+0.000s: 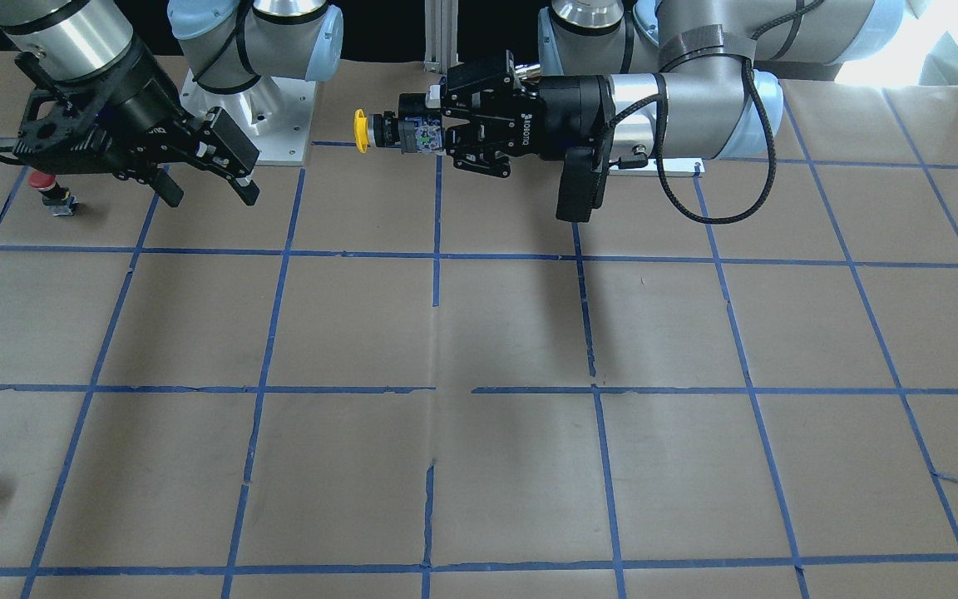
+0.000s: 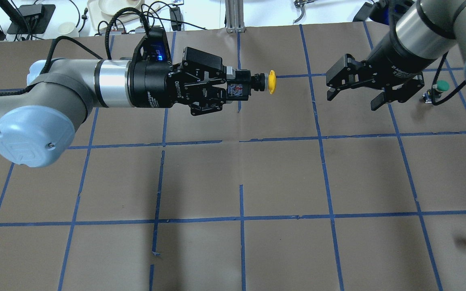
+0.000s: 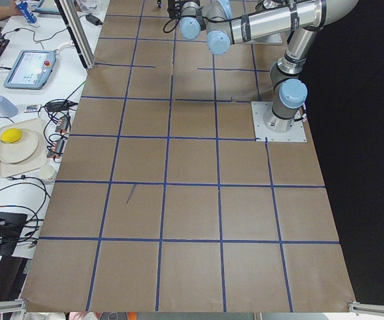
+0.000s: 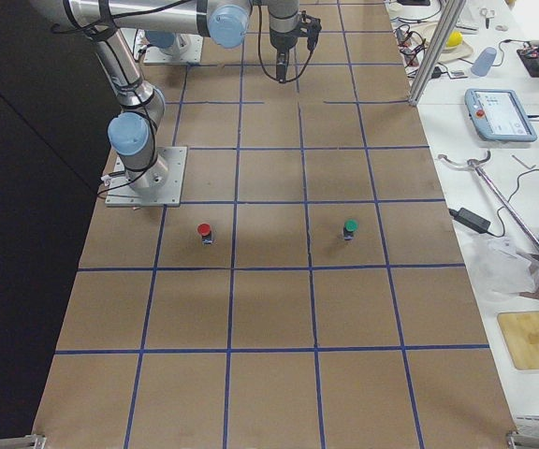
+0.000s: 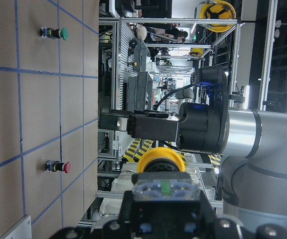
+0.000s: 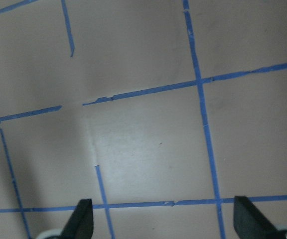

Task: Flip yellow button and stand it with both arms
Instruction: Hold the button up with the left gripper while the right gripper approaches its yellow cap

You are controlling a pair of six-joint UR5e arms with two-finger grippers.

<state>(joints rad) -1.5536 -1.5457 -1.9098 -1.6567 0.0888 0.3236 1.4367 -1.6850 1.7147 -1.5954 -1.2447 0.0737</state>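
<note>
- Yellow button (image 2: 257,83) is in the air above the table (image 2: 281,169), roughly midway between its left and right ends. Its depth between the robot's edge and the operators' edge is hard to judge.
- Left gripper (image 2: 239,89) pinches the button's contact block. The button lies horizontal, with the cap pointing at the right gripper (image 2: 354,99).
- Right gripper is spread wide and empty, well apart from the cap. Its wrist view shows only table between the fingers.
- Step judged: hand-over to the right arm, for the flip.
- To do it well, bring the right gripper in along the button's axis, with a finger on each side.
- The collar looks the safer hold, since the round cap may slip.
- Left should let go only once right has pinched firmly.
- Red button (image 1: 46,183) and green button (image 2: 441,85) stand toward the table's right end, clear of the transfer.
</note>
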